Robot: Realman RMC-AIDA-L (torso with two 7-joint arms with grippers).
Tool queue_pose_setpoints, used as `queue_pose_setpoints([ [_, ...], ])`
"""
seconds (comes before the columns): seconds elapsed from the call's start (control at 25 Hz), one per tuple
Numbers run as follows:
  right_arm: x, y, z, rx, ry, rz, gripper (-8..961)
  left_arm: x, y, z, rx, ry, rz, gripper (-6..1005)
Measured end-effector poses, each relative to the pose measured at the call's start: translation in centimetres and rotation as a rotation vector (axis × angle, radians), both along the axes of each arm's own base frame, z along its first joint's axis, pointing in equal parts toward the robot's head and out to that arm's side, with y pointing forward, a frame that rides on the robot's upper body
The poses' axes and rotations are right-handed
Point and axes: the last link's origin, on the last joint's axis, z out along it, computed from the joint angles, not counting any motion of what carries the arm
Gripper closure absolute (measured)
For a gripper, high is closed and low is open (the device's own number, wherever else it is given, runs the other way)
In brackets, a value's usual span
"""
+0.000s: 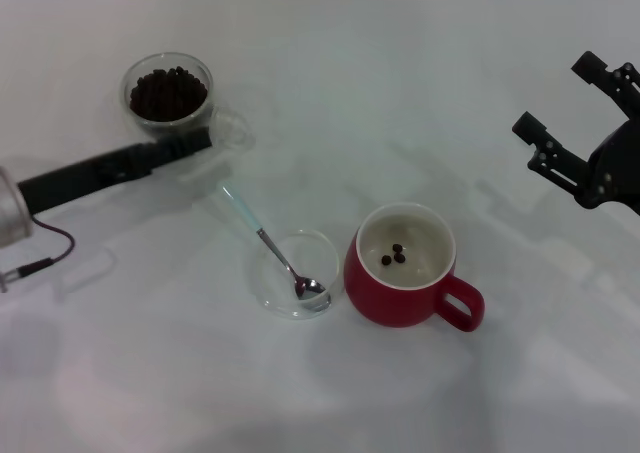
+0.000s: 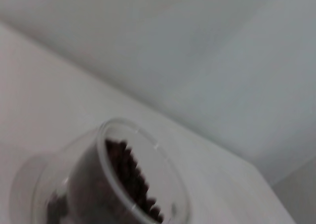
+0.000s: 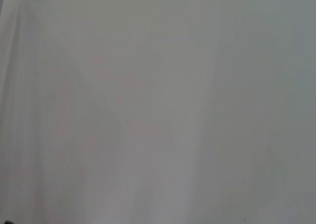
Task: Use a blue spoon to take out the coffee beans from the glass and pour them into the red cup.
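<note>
The glass (image 1: pixel 168 95) stands at the far left, full of coffee beans (image 1: pixel 168 93); it shows low in the left wrist view (image 2: pixel 133 179). My left gripper (image 1: pixel 198 142) reaches in from the left and lies against the near side of the glass, beside its handle. The blue spoon (image 1: pixel 262 238) rests with its bowl in a shallow clear dish (image 1: pixel 275 291) at centre, handle leaning out to the far left. The red cup (image 1: pixel 400 298) stands right of the dish, three coffee beans (image 1: pixel 395 254) inside. My right gripper (image 1: pixel 572 101) hangs open and empty at the far right, above the table.
A red and black cable (image 1: pixel 40 253) trails from the left arm at the left edge. The white table (image 1: pixel 400 93) runs between the red cup and the right gripper. The right wrist view shows only white surface.
</note>
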Motion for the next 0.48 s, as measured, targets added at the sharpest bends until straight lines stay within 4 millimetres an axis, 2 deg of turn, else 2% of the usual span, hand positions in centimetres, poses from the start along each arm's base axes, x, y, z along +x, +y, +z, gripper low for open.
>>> queue_pose_setpoints([
  [0.08, 0.0, 0.0, 0.0, 0.0, 0.001, 0.002, 77, 0.0, -0.1, 0.5, 0.017, -0.004, -0.019, 324],
  [0.16, -0.1, 0.0, 0.0, 0.0, 0.003, 0.002, 77, 0.1, -0.6, 2.4, 0.094, -0.018, -0.119, 311],
  [0.32, -0.1, 0.0, 0.0, -0.001, 0.007, 0.003, 77, 0.2, -1.6, 5.0, 0.197, -0.026, -0.259, 285],
  [0.48, -0.2, -0.1, 0.0, 0.004, 0.017, 0.006, 77, -1.3, -3.3, 7.8, 0.365, 0.02, -0.313, 277],
])
